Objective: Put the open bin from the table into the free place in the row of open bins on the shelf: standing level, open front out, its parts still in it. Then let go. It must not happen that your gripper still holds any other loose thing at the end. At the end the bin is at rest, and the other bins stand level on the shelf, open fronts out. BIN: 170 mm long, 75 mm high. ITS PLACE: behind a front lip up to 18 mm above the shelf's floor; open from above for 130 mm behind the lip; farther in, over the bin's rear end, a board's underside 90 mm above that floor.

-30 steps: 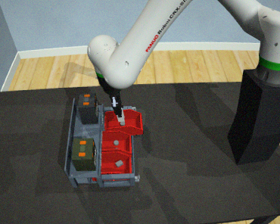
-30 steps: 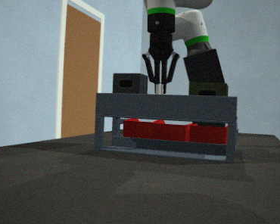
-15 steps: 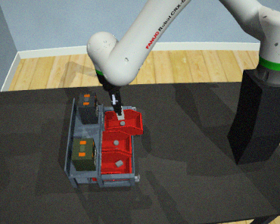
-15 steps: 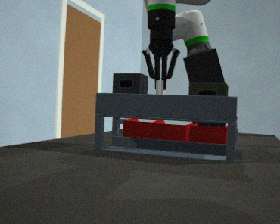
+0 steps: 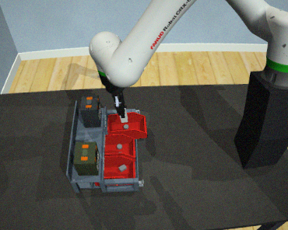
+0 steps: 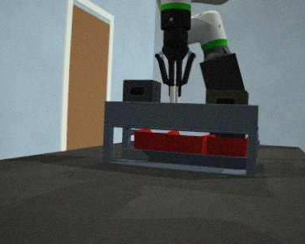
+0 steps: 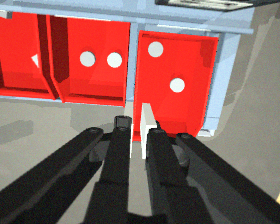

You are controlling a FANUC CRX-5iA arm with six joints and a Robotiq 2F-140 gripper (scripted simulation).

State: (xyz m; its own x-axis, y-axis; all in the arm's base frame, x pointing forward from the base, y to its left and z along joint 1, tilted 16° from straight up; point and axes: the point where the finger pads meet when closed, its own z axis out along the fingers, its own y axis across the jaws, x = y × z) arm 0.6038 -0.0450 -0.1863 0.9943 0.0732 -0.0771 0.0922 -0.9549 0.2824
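The bin point(image 5: 140, 132) point(image 7: 191, 107) with grey discs in it is in the row's end place, beside the middle bin point(image 5: 131, 151) point(image 7: 93, 87). Its open front sticks out past the front lip, farther than the other bins. Its rear edge shows just in front of the raised board in the wrist view. Whether it is level I cannot tell. The near bin point(image 5: 111, 171) point(image 7: 16, 80) stands beyond the middle one. My gripper point(image 5: 124, 119) point(image 6: 174, 99) point(image 7: 136, 114) is nearly closed, with a narrow gap and a thin white piece held, above the bin's side wall nearer the middle bin.
A black crate point(image 5: 90, 114) point(image 6: 142, 91) and an olive crate point(image 5: 86, 161) point(image 6: 227, 97) stand on the shelf unit's raised board point(image 5: 89, 136) point(image 6: 180, 117), behind the bins. The robot's dark pedestal point(image 5: 259, 120) stands on the table at the right in the top view.
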